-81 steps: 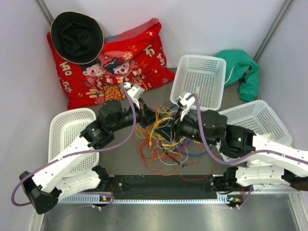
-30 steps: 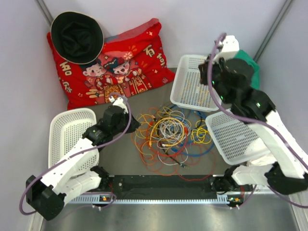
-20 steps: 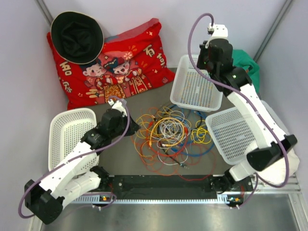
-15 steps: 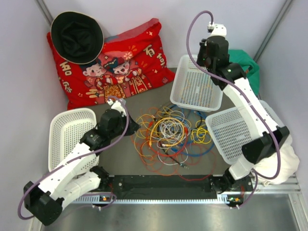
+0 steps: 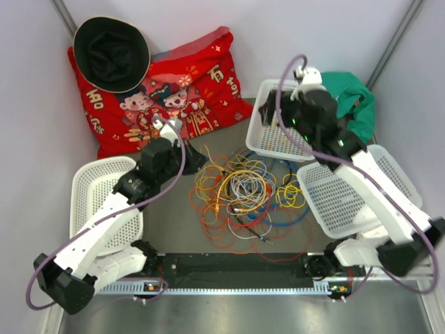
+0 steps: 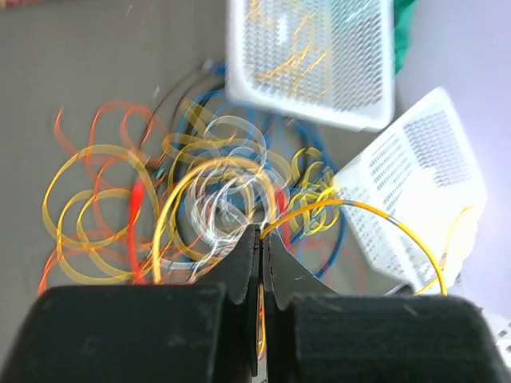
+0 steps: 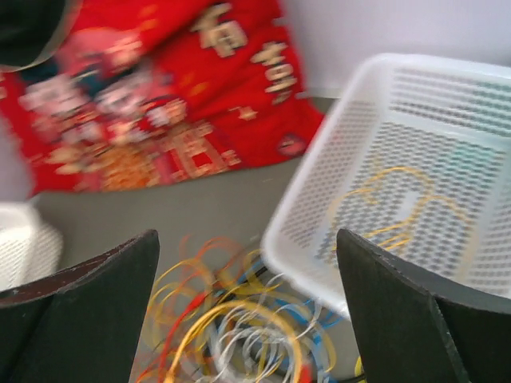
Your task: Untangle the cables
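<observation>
Right gripper swung back, opened; left gripper pinches blurred yellow cable.

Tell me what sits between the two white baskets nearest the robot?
The tangle of cables lies there on the table, plus part of the left arm; the top view shows it.

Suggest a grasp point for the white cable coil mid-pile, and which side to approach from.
Probably the outer arc of the white coil, from straight above: it seems to lie flat atop the yellow and orange cables, so a sideways approach would likely snag them. Set fingers across the wire.
</observation>
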### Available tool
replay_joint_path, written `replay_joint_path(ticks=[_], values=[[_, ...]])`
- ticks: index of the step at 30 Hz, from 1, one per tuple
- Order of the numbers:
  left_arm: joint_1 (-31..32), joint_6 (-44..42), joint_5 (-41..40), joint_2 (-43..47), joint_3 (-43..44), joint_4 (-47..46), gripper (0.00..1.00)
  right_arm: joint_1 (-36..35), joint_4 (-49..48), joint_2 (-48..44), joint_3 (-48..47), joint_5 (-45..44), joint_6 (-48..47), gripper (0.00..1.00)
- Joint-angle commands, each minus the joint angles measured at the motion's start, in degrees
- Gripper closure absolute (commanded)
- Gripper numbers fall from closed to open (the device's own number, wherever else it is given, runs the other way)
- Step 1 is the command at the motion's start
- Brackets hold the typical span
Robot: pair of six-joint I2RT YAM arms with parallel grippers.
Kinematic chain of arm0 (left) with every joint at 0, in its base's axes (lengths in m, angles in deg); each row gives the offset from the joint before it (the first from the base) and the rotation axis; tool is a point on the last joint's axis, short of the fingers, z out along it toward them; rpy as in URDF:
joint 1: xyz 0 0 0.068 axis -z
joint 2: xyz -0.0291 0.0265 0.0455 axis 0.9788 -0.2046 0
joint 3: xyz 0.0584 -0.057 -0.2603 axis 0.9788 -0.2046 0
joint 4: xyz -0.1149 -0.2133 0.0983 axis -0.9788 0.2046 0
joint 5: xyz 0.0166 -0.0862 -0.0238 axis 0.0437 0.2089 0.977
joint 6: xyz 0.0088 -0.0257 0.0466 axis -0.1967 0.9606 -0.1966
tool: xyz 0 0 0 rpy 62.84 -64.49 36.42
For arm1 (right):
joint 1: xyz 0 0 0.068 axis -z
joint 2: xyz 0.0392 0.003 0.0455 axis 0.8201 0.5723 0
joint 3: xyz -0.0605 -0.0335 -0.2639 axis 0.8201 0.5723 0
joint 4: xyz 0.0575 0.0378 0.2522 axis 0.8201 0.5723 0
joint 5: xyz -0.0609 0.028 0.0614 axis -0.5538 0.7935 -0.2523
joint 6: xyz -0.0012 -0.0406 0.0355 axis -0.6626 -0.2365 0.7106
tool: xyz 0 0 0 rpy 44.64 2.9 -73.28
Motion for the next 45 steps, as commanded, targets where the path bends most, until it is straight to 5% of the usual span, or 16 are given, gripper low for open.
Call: replay_joint_path(ticks=[1,5,13,19,33,39,45], values=[[-0.1,-0.6,1.3,-4.2,8.9,-4.9,1.0,-3.3,-7.7,-14.9,12.7,8.6,4.5,0.11],[-0.2,-1.6,1.1,-8.9,16.9,-3.5,1.0,-5.0,-10.8,-24.9,26.8,12.1,7.7,0.15],[0.0,-0.9,2.5,-15.6,28.1,-3.6,1.0,-10.3,-16.7,-32.1,37.3,22.7,11.9,0.21],[1.1,0.7,4.6,-17.7,33.9,-3.9,1.0,-17.5,-23.5,-27.4,36.6,21.9,9.7,0.18],[4.0,1.8,4.3,-17.5,33.9,-3.2,1.0,-19.8,-42.4,-8.9,29.1,19.4,9.9,0.23],[4.0,2.2,4.8,-16.9,32.0,-4.0,1.0,-19.9,-44.9,-5.9,29.0,15.8,9.3,0.4],[4.0,1.6,4.1,-15.9,30.6,-4.1,1.0,-19.8,-43.0,-9.3,30.3,12.2,7.7,0.86]])
